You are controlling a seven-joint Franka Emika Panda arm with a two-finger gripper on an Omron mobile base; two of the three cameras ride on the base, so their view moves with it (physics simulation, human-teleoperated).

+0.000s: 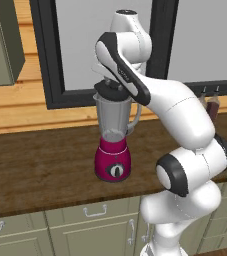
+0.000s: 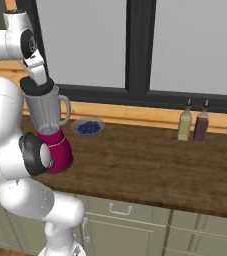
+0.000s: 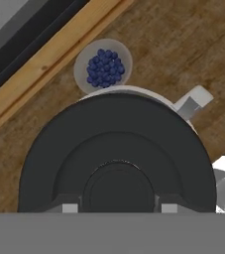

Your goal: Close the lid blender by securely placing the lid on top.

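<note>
Lid [image 3: 116,149] sits on the blender [image 1: 114,134] jar's mouth, tool [image 3: 119,207] clamped on its raised centre; blueberry bowl [image 2: 88,126] just behind blender on desk [image 2: 145,165].

Even soft light, faint shadows, sharp rendering

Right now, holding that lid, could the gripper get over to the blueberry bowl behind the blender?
Probably not yet. The gripper is shut on the lid, which sits at the blender jar's mouth. The blueberry bowl lies unobstructed just behind on the counter, but the jaws are occupied.
</note>
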